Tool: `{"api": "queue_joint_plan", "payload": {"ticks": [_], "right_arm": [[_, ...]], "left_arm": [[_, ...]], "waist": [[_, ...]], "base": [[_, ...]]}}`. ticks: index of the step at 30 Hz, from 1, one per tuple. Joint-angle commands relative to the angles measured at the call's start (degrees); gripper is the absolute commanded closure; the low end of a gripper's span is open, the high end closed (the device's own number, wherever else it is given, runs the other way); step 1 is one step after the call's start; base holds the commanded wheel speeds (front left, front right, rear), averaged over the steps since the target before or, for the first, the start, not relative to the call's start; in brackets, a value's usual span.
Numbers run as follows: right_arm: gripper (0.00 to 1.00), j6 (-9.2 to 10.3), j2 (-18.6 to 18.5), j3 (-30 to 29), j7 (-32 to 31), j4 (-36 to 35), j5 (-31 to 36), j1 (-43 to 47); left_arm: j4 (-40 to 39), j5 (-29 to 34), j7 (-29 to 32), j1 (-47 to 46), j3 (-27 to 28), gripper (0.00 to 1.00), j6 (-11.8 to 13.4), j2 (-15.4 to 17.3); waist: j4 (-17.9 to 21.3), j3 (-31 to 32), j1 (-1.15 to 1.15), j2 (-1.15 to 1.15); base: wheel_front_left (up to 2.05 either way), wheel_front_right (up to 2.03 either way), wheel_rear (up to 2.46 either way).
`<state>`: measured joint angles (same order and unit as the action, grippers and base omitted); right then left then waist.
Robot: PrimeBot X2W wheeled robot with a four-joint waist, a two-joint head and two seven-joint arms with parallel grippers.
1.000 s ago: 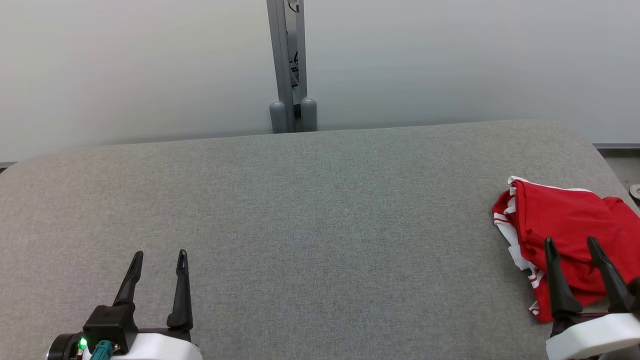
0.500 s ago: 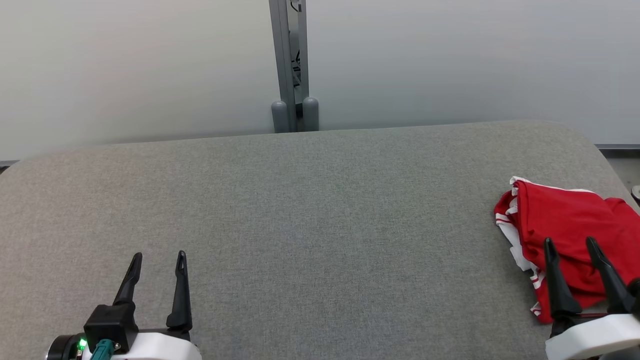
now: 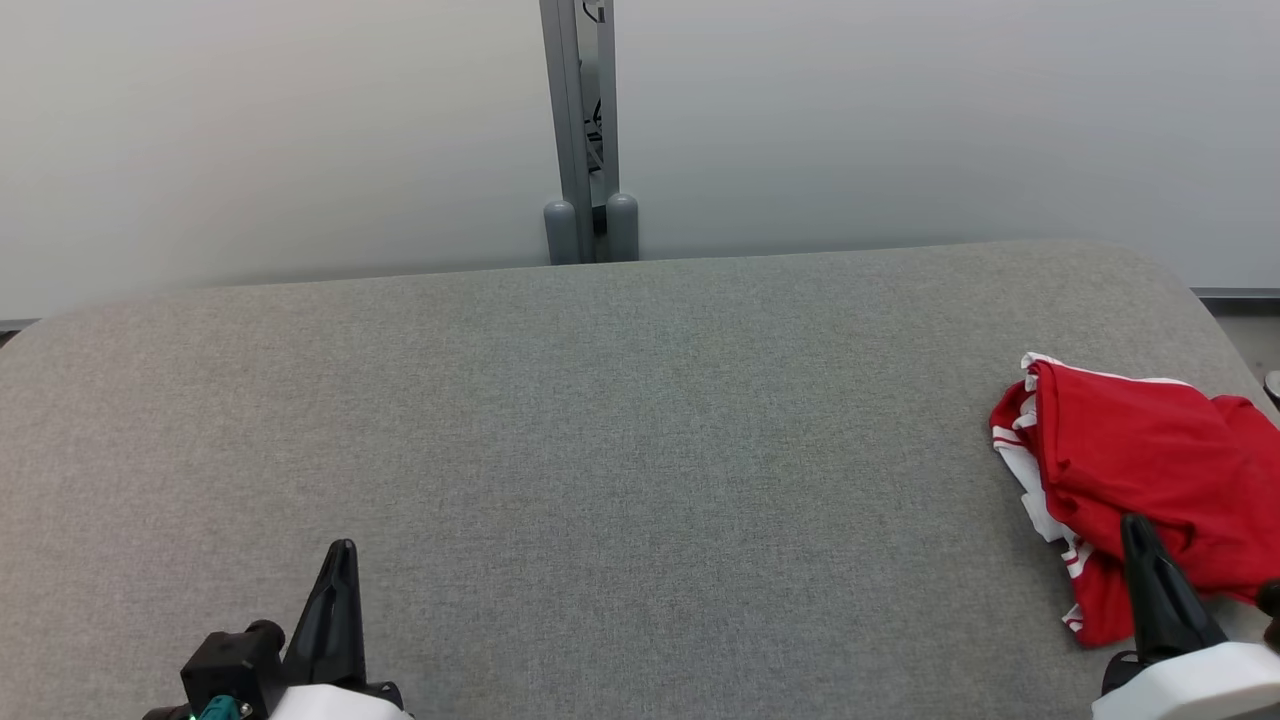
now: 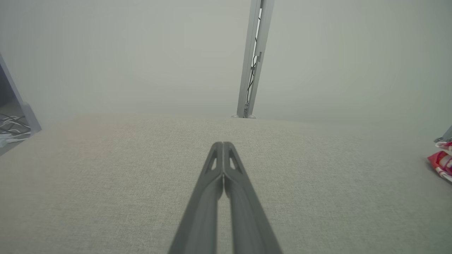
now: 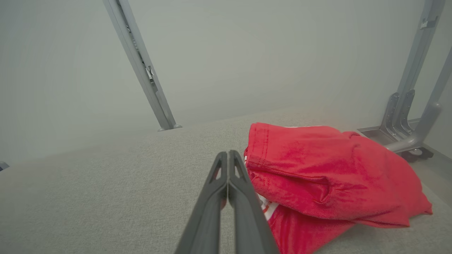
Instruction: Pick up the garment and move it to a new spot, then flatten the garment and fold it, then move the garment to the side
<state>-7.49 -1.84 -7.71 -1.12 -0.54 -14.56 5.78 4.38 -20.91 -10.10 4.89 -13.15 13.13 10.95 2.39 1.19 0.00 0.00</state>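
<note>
A red garment with white trim (image 3: 1140, 470) lies folded in a bundle at the right end of the grey table (image 3: 620, 420). My right gripper (image 3: 1135, 530) is shut with nothing in it, its tips over the bundle's near edge. Along the right wrist view the garment (image 5: 317, 176) sits just right of the closed gripper tip (image 5: 227, 155). My left gripper (image 3: 340, 555) is shut and empty at the lower left, above bare cloth (image 4: 223, 144). A sliver of the garment (image 4: 441, 160) shows at the right edge of the left wrist view.
A grey metal post (image 3: 580, 130) stands behind the table's far edge against the pale wall. Metal frame legs (image 5: 406, 116) stand on the floor beyond the table's right end. Cables (image 4: 10, 125) lie off the left end.
Both grippers have gone from open to shut and have drawn back toward the bottom of the head view. The garment has not moved.
</note>
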Motion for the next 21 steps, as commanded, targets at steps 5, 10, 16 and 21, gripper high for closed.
{"api": "queue_joint_plan", "payload": {"ticks": [5,10,16,21], "right_arm": [[1.0,0.0,-0.5,-2.8,-3.0,1.1,-7.5,-2.8],[1.0,0.0,-0.5,-4.3,-4.9,2.4,-12.3,-3.8],[1.0,0.0,-0.6,-6.0,-7.0,3.8,-17.5,-4.9],[1.0,0.0,-0.7,-7.3,-8.7,4.9,-21.7,-5.8]], "left_arm": [[-0.5,-7.4,-0.6,-1.7,0.2,1.0,-2.0,-0.5],[0.0,-12.1,-0.9,-2.3,0.1,1.0,-3.4,-1.0],[0.6,-17.5,-1.3,-3.0,-0.1,1.0,-4.9,-1.6],[0.9,-21.7,-1.6,-3.4,-0.2,1.0,-6.1,-2.1]], "waist": [[-0.1,-0.1,0.0,0.0],[-0.2,-0.1,0.0,0.0],[-0.4,-0.2,0.0,0.0],[-0.5,-0.2,0.0,0.0]], "base": [[0.0,0.0,0.0],[0.0,0.0,0.0],[0.0,0.0,0.0],[0.0,0.0,0.0]]}}
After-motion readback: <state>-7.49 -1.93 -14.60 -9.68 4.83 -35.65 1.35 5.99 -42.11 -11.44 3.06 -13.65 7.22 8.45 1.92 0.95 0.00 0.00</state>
